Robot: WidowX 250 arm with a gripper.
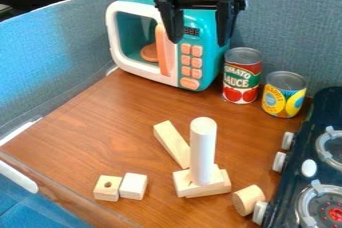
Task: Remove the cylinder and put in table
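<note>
My gripper (200, 39) hangs at the top of the view in front of the toy microwave, its two fingers apart with nothing between them. Well below it, a tall white cylinder (202, 147) stands upright on flat wooden blocks (219, 186) at the lower middle of the table (100, 127). A short wooden cylinder (248, 200) lies on its side to the right of those blocks, close to the stove's edge.
A teal toy microwave (206, 57), a red can (242, 75) and a yellow can (284, 94) line the back. A long block (172, 143) lies behind the white cylinder; two small blocks, one a cube (133, 186), sit front left. The stove (324, 122) borders the right.
</note>
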